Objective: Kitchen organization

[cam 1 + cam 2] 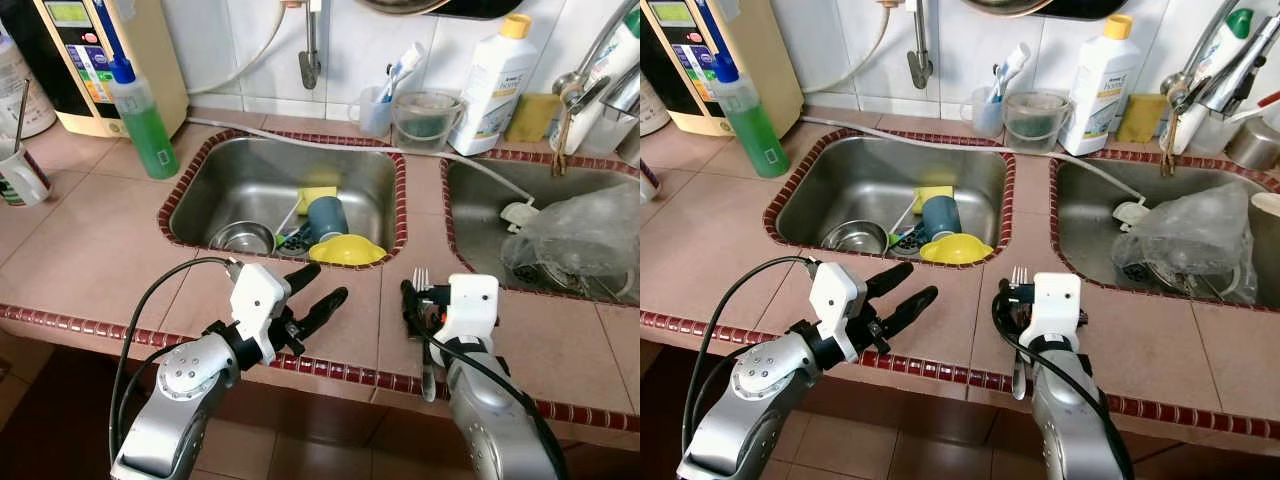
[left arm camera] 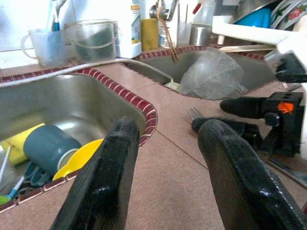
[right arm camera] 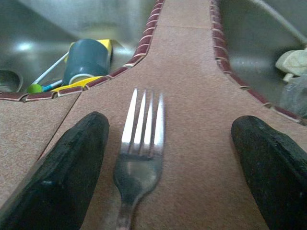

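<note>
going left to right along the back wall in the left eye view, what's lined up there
water purifier → green soap bottle → cup with toothbrush → clear plastic container → white bottle with yellow cap → yellow sponge → faucet

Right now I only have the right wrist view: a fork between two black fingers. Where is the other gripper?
Observer: The left gripper hovers, open, over the counter in front of the left sink, apart from the fork.
Operator: Where does the fork's handle go?
Observer: It runs back under the right gripper to the counter's red-tiled front edge.
Operator: What is the grey thing in the other sink?
Observer: A crumpled clear plastic bag, lying in the right sink.
</note>
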You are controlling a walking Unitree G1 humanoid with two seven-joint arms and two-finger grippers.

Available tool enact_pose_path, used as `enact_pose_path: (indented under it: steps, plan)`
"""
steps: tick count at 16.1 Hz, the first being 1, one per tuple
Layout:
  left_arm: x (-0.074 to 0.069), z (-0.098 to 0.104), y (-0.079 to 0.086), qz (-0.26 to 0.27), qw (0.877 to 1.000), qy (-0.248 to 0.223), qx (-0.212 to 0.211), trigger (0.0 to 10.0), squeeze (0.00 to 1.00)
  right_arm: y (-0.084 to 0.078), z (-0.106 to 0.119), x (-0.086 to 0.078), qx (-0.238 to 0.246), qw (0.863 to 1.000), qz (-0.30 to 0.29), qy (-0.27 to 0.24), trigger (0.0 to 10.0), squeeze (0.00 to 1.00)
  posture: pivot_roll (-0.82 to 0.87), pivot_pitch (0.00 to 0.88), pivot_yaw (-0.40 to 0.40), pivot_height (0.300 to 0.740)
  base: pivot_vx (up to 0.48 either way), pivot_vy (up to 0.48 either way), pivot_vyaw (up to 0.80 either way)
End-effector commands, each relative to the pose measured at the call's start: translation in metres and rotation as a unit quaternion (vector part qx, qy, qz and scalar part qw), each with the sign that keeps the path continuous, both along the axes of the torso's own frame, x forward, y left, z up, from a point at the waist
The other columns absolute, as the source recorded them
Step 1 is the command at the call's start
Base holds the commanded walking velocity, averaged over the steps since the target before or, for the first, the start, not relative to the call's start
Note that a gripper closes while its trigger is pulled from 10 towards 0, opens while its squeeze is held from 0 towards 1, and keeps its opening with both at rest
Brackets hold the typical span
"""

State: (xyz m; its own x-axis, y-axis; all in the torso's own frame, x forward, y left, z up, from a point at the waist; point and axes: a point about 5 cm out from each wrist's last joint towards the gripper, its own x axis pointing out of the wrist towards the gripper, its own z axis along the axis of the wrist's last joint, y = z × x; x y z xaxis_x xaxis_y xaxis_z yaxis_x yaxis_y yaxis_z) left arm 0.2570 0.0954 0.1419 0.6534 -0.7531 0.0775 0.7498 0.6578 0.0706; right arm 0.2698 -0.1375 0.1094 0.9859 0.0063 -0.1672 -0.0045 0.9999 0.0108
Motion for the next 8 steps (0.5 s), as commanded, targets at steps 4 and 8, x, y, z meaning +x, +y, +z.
enact_pose_path:
  steps: [4, 8]
  plan:
    - [-0.002, 0.005, -0.005, -0.008, 1.0, -0.009, -0.001, 10.0, 0.0, 0.0, 0.002, 0.009, -0.001, 1.0, 0.014, -0.015, 10.0, 0.0, -0.03, 0.113, 0.018, 0.74, 0.0, 0.0, 0.0]
    - [-0.004, 0.003, -0.006, -0.011, 1.0, -0.005, 0.003, 10.0, 0.0, -0.008, 0.003, 0.019, 0.001, 1.0, 0.008, -0.018, 10.0, 0.0, -0.02, 0.108, 0.014, 0.74, 0.0, 0.0, 0.0]
